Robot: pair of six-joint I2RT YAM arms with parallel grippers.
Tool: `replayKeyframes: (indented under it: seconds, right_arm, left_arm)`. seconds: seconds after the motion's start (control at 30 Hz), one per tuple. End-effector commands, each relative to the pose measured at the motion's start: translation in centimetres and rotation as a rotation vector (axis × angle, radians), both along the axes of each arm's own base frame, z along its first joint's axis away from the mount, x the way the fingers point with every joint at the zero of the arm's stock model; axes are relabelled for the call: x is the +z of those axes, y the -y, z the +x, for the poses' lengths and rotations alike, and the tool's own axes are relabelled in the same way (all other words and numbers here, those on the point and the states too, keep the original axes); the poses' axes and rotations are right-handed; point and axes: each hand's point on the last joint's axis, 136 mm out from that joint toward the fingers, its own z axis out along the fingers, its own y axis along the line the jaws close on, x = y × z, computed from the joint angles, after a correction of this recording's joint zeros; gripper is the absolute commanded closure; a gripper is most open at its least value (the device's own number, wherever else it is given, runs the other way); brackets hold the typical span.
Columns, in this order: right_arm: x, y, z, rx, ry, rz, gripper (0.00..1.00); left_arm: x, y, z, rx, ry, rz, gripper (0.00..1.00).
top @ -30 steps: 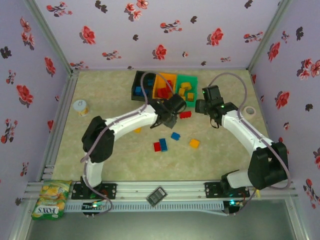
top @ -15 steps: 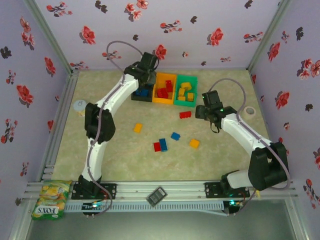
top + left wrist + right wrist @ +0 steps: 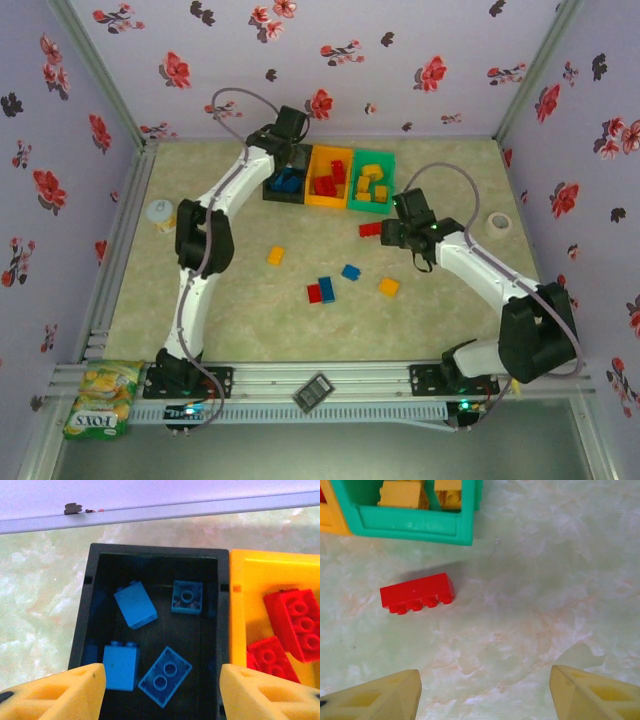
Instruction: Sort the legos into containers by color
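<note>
My left gripper hangs open over the black bin, nothing between its yellow fingers. Several blue legos lie on that bin's floor. Beside it, the orange bin holds red legos. In the top view the left gripper is at the black bin, with the orange bin and green bin to its right. My right gripper is open above bare table, near a red lego lying in front of the green bin, which holds yellow legos.
Loose legos lie mid-table: yellow, red, two blue, yellow. A cup stands at the left, a tape roll at the right, a snack packet on the near rail.
My left arm swung from mid-table back to the black bin and its jaws opened. My right gripper shifted slightly left toward the red lego, still open.
</note>
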Motion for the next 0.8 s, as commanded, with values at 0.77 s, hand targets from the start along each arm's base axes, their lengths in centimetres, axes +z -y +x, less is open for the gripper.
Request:
replayKeyframes:
  seconds: [0.77]
  right_arm:
    - [-2.1,-23.0,-2.0,0.191,-0.024,0.306,0.35]
  left_arm:
    - [11.2,-6.0,-14.6,0.031,0.135,-0.171,0.32]
